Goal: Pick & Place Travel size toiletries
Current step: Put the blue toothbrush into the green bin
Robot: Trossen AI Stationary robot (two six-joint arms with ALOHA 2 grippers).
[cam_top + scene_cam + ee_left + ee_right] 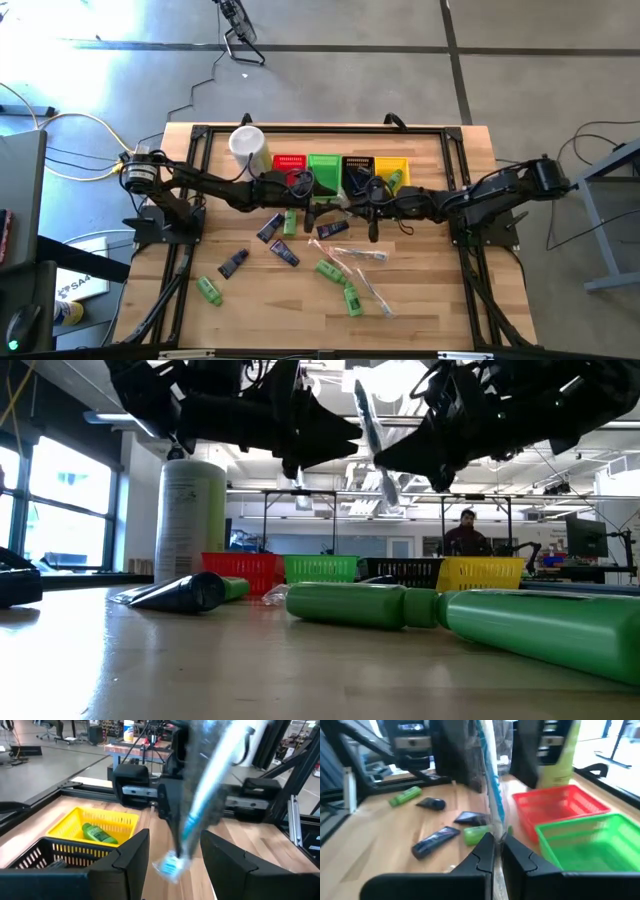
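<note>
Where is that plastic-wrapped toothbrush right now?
The wrapped toothbrush is off the table, pinched in the right gripper mid-table, just in front of the basket row, with the left gripper open around it.

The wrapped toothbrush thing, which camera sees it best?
The right wrist view: the clear-wrapped stick stands pinched in the right hand. The left wrist view shows it blurred before the open left hand; low and high views show little.

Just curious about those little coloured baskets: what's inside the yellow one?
One bright green mini bottle lies inside the yellow basket. Its near end is hidden behind the neighbouring black basket, so more may sit there unseen.
</note>
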